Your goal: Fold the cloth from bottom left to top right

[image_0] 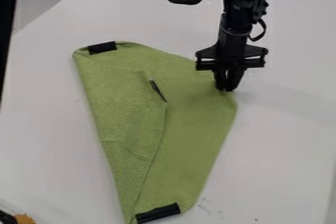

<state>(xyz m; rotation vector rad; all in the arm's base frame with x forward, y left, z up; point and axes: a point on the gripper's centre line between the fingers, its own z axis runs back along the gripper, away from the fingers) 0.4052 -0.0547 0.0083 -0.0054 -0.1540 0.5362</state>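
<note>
The folded flap [125, 125] of the soft green cloth [193, 120] lies toward eight o'clock from the black two-finger jaws [226, 89], clenched, whether on fabric I cannot tell.

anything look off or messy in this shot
Yes, mildly. The green cloth's fold is lopsided: the flap ends mid-cloth, well short of the edge by the end effector. Small dark smudges also mark the white table beside the cloth's lower right edge.
</note>
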